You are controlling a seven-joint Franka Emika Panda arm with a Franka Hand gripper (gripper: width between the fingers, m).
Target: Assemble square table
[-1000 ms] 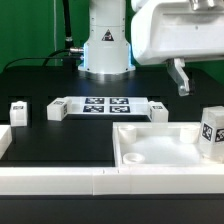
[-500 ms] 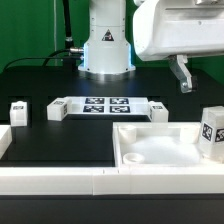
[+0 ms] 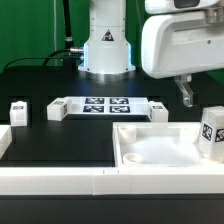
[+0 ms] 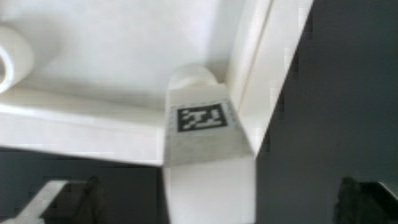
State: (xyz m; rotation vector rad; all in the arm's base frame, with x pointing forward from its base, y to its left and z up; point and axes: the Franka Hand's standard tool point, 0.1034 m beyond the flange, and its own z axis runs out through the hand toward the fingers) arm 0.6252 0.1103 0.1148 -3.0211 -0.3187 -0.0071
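Observation:
The white square tabletop (image 3: 160, 146) lies tray-side up at the front right. One tagged white leg (image 3: 212, 133) stands upright at its right edge. Three more legs lie on the black table: two at the exterior view's left (image 3: 18, 112) (image 3: 55, 110) and one (image 3: 158, 110) by the marker board's right end. My gripper (image 3: 189, 96) hangs above and just behind the upright leg. In the wrist view the leg (image 4: 203, 150) with its tag stands in the tabletop's corner (image 4: 89, 110), between my dark fingers (image 4: 63, 200). The gripper (image 4: 214, 206) is open and holds nothing.
The marker board (image 3: 104, 105) lies at mid table in front of the robot base (image 3: 106, 50). A long low white border rail (image 3: 60, 180) runs along the front edge, with a raised end (image 3: 4, 140) at the exterior view's left.
My gripper has come down and toward the camera, closer to the upright leg on the tabletop's right edge. The parts have not moved.

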